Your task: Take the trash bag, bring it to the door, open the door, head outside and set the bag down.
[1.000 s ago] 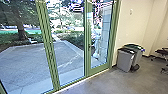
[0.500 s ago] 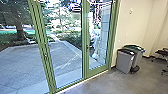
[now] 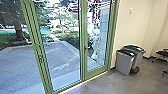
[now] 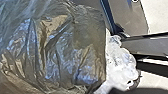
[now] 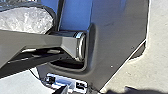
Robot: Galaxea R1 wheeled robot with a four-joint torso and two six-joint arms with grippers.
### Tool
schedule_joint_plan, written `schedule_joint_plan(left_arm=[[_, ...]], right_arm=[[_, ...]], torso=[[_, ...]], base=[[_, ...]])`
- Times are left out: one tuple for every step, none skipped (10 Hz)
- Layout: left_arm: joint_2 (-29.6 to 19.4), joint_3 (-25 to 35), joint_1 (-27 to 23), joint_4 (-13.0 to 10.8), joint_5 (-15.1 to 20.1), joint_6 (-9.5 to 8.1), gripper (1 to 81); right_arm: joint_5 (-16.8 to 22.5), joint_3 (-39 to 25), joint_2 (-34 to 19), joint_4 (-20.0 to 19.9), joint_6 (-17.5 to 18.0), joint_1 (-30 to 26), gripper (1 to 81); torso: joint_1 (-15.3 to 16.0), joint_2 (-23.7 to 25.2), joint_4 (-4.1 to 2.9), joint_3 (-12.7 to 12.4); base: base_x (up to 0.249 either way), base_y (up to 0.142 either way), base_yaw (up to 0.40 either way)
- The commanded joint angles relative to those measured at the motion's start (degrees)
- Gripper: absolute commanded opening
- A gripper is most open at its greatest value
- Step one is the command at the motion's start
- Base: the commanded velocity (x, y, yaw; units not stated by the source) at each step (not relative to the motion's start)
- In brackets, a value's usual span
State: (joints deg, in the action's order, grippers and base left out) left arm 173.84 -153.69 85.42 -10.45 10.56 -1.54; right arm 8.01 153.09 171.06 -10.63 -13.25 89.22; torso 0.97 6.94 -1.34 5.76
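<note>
Head view: Robot stood indoors, facing green-framed glass doors [image 3: 83,62]. A dark handle [image 3: 85,48] sat on the upright of the right-hand door leaf; more dark hardware [image 3: 40,58] on the upright further left. Beyond the glass: a paved yard [image 3: 20,61] with a pale border, a tree trunk [image 3: 18,28] and low planting [image 3: 68,37]. A pale bluish upright shape [image 3: 95,42] showed through the right-hand pane; could not make out what it was. Inside, against a cream wall [image 3: 135,27], stood a grey bin [image 3: 123,62] with a dark lid, and just behind it a bin with a green lid [image 3: 133,48]. Dark furniture [image 3: 162,53] at the right edge, on a grey floor [image 3: 112,83].

Left wrist view: Trash bag [image 4: 55,50] lay large and close, dark, shiny and creased, with whitish crumpled plastic [image 4: 121,65] beside it. Could not tell whether the left claw was wide, narrow or gripping the bag.

Right wrist view: Pale crinkled plastic [image 5: 30,21] showed next to the robot's dark parts. Right claw's state: could not tell.
</note>
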Motion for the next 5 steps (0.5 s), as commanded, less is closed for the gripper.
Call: schedule_joint_plan(left_arm=[[0.1,0.3,-3.1,-0.5,3.6,0.22,1.0],[0.1,0.3,-3.1,-0.5,3.6,0.22,1.0],[0.1,0.3,-3.1,-0.5,3.6,0.22,1.0],[0.1,0.3,-3.1,-0.5,3.6,0.31,1.0],[0.1,0.3,-3.1,-0.5,3.6,0.22,1.0]], right_arm=[[3.9,0.4,0.1,0.2,-0.2,-2.2,81.1],[3.9,0.4,0.1,0.2,-0.2,-2.2,81.1],[3.9,0.4,0.1,0.3,-0.2,-2.2,81.1],[3.9,0.4,0.2,0.3,-0.2,-2.2,81.1],[3.9,0.4,0.3,0.3,-0.2,-2.2,81.1]], torso=[[0.0,0.0,0.0,0.0],[0.0,0.0,0.0,0.0],[0.0,0.0,0.0,0.0],[0.0,0.0,0.0,0.0],[0.0,0.0,0.0,0.0]], base=[[0.155,-0.098,0.0],[0.155,-0.095,0.0],[0.155,-0.092,0.0],[0.155,-0.089,0.0],[0.155,-0.085,0.0]])
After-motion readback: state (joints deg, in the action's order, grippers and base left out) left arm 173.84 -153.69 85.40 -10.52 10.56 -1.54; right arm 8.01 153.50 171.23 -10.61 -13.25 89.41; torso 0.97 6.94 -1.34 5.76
